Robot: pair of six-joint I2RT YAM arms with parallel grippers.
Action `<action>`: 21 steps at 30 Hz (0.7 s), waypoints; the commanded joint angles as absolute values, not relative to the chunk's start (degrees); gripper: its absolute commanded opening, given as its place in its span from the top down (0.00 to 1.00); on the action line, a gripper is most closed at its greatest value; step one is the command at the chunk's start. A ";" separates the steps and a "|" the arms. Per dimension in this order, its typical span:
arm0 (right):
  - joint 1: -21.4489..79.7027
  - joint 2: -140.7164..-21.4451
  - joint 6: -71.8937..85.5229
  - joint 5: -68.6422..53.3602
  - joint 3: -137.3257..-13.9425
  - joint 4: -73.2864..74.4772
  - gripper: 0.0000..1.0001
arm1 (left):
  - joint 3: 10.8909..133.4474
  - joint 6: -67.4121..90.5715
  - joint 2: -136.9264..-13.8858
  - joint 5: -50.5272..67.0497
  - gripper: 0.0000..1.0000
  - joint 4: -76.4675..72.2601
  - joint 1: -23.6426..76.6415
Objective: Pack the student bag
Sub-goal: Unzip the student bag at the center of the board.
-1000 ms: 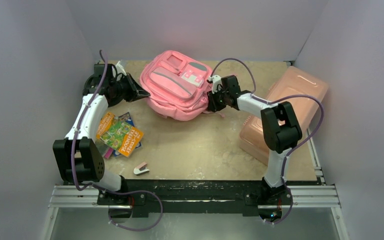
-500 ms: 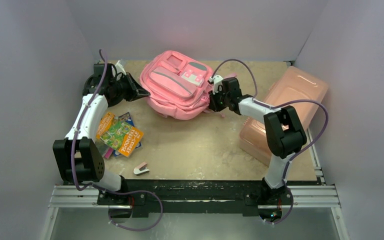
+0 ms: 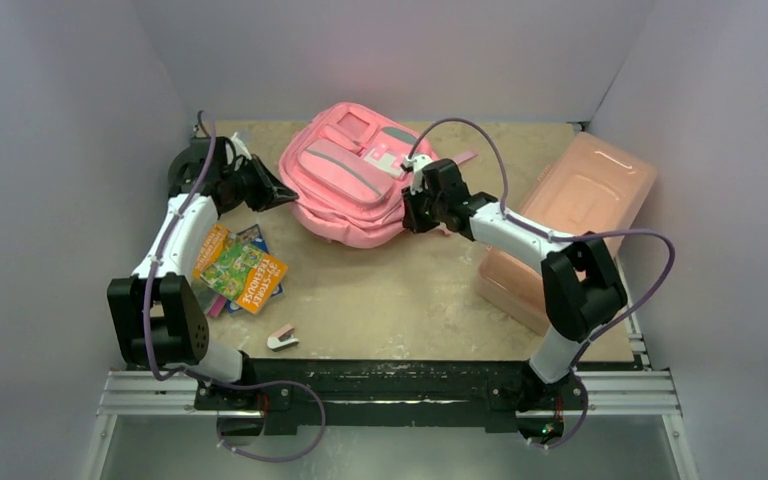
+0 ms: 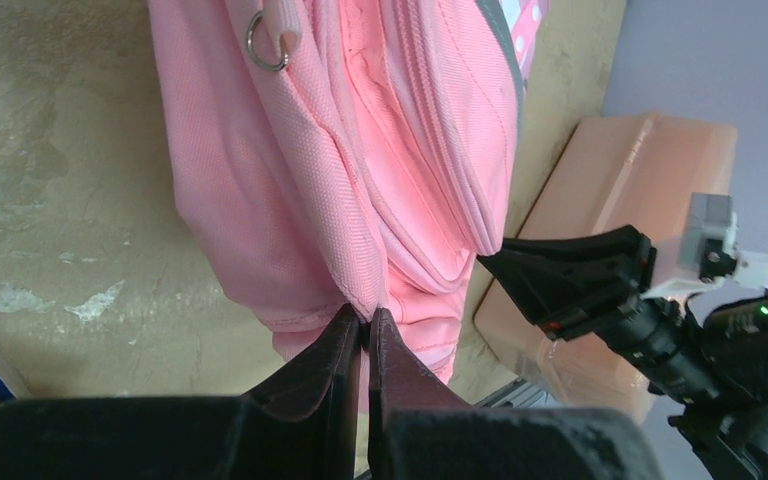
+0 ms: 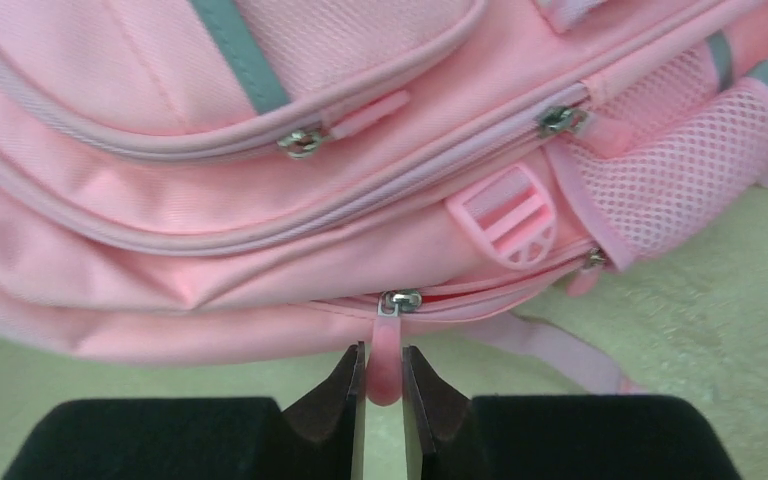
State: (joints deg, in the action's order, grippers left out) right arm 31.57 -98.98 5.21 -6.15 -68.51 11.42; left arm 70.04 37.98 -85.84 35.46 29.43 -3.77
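The student bag (image 3: 350, 185) lies far in the middle, front pockets up; the plastic box (image 3: 580, 215) stands at its right; the books (image 3: 240, 268) lie near left; my left gripper (image 4: 367, 322) is closed on a seam at its left side; my right gripper (image 5: 382, 350) pinches its pink zipper pull (image 5: 388, 325).

Pink student bag (image 3: 345, 190), grey stripe across its pocket, white patch dotted pink. Salmon-pink box (image 3: 580, 215) alongside. Books (image 3: 240, 270) flashing green, orange, blue. Tan, mottled surface (image 3: 390, 290), pale lilac walls (image 3: 60, 150).
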 commanded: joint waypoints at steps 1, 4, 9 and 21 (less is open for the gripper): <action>34.19 -91.97 19.82 -21.55 -68.34 9.10 1.00 | 67.89 41.75 -81.54 34.28 1.00 21.46 -3.63; 37.00 -89.82 31.77 -33.21 -65.16 -3.11 1.00 | 65.43 43.47 -80.26 32.01 1.00 19.32 -2.39; 40.80 -92.06 48.31 -36.80 -63.49 -19.15 1.00 | 59.13 46.94 -76.12 23.99 1.00 15.50 3.76; 40.07 -86.24 24.04 -13.96 -64.75 9.74 1.00 | 53.45 43.06 -68.58 18.31 1.00 20.90 6.41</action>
